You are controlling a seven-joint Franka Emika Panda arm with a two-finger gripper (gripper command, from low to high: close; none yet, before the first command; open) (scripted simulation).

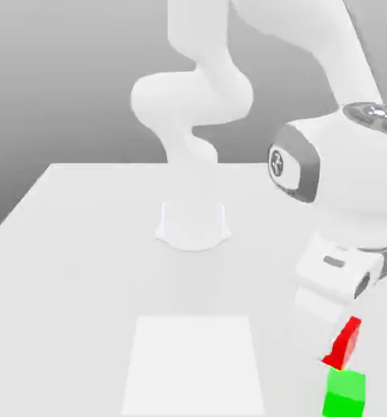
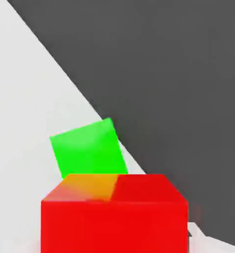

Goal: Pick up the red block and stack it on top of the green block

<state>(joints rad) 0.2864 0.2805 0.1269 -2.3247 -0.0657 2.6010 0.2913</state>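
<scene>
The red block [image 1: 345,342] shows tilted just under the white hand, which hides part of it, low at the exterior view's right. My gripper [image 1: 340,335] is shut on the red block. The hand view has the red block [image 2: 114,212] very close up, with an orange tint on one top corner. The green block [image 1: 345,392] rests on the table directly below and in front of the red one, and the two look close together or touching. From the hand, the green block [image 2: 88,150] lies just past the red block, beside the table's edge.
The white table [image 1: 82,269] carries the arm's round base [image 1: 193,224] at its middle. A paler rectangle [image 1: 195,362] marks the tabletop near the front. Past the green block the table ends at a slanting edge with dark floor [image 2: 178,74] beyond.
</scene>
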